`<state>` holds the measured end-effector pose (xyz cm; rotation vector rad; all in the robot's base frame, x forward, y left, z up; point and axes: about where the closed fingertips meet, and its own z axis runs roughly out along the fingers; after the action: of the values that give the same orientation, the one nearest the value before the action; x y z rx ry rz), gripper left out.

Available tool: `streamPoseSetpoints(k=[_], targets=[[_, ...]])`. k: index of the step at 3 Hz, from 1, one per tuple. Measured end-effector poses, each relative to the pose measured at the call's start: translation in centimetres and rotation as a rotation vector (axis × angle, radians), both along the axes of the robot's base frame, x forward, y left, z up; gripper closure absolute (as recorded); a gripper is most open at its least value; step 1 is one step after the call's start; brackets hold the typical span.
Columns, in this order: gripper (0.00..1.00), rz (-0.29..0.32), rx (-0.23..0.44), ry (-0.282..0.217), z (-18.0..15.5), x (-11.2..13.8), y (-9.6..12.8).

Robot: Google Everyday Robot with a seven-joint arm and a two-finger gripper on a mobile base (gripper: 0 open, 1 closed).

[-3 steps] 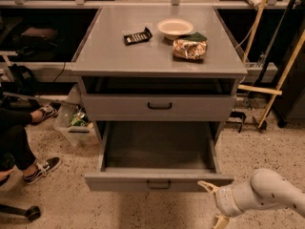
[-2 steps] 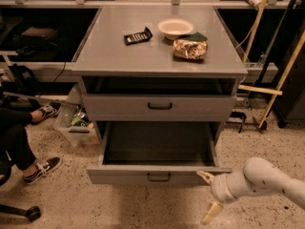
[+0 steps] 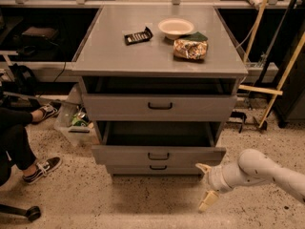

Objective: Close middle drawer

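Note:
The middle drawer (image 3: 158,155) is the second of three in the grey cabinet. Its front, with a small black centre handle, sticks out about halfway and a dark gap shows above it. My gripper (image 3: 205,185) is low at the right, just off the drawer front's lower right corner. Its cream fingers (image 3: 202,167) are spread open and hold nothing. The upper fingertip is close to the drawer front; I cannot tell whether it touches. The lowest drawer (image 3: 158,167) sits just under the middle one.
The top drawer (image 3: 159,106) is slightly out. On the cabinet top (image 3: 114,56) lie a white bowl (image 3: 176,27), a snack bag (image 3: 190,49) and a black bar (image 3: 137,36). A person's legs and shoes (image 3: 42,168) are at left, wooden poles (image 3: 281,80) at right.
The middle drawer has slid from wide open to about half open. My gripper has moved toward the cabinet along with its front.

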<state>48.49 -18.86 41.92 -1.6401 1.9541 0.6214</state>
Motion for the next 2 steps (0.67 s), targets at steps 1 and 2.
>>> streamPoseSetpoints(k=[1, 2], targets=[[0.0, 0.01, 0.019, 0.013, -0.6, 2.6, 1.2], [0.0, -0.016, 0.065, 0.011, -0.2, 7.9, 3.1]])
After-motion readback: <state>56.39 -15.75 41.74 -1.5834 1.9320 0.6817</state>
